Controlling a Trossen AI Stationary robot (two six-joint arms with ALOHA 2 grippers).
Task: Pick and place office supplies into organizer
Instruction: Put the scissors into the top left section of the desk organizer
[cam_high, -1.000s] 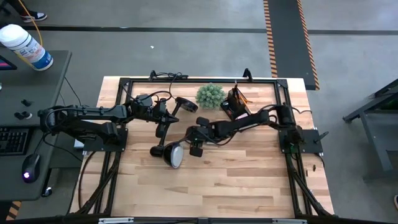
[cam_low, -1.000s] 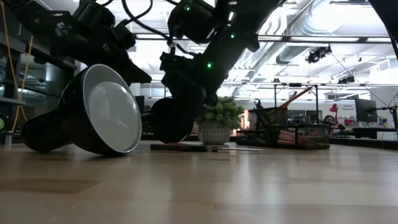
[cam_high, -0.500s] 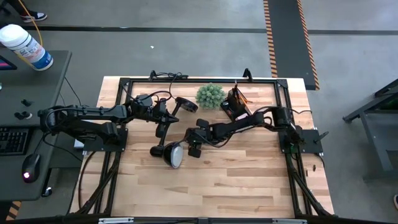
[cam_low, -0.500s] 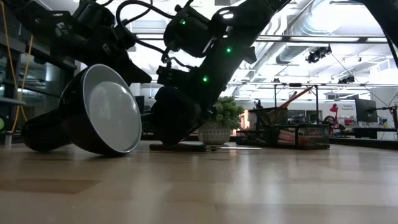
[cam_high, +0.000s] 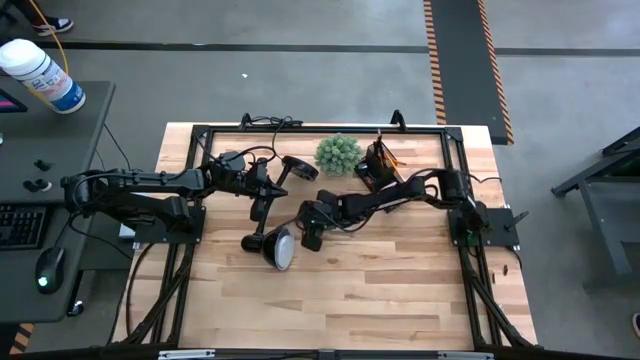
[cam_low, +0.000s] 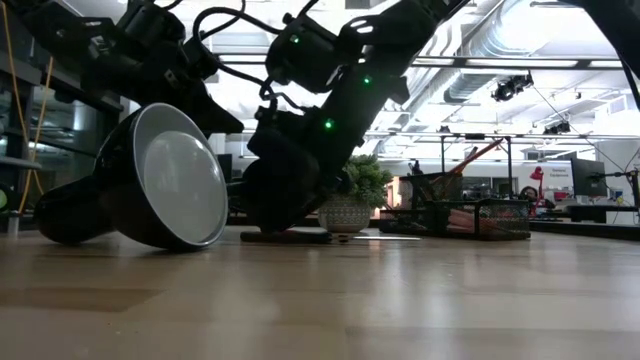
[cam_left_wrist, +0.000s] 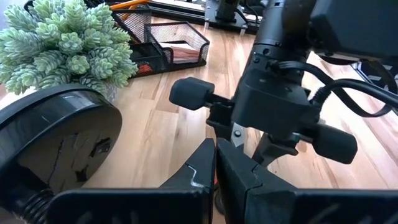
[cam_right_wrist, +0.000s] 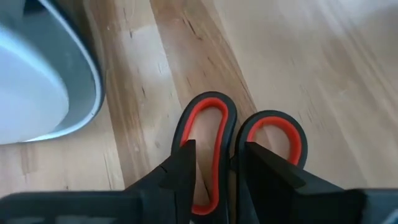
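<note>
While the lamp (cam_high: 278, 247) lies tipped at centre-left, the right gripper (cam_right_wrist: 214, 171) has come down over the scissors (cam_right_wrist: 239, 140) on the tabletop — fingers (cam_right_wrist: 180, 168) spread astride a red handle loop, not yet pinching. Farther left, the left gripper (cam_left_wrist: 216, 163) waits pressed together; the organizer (cam_high: 377, 165) sits far right — pickup looks imminent.
</note>
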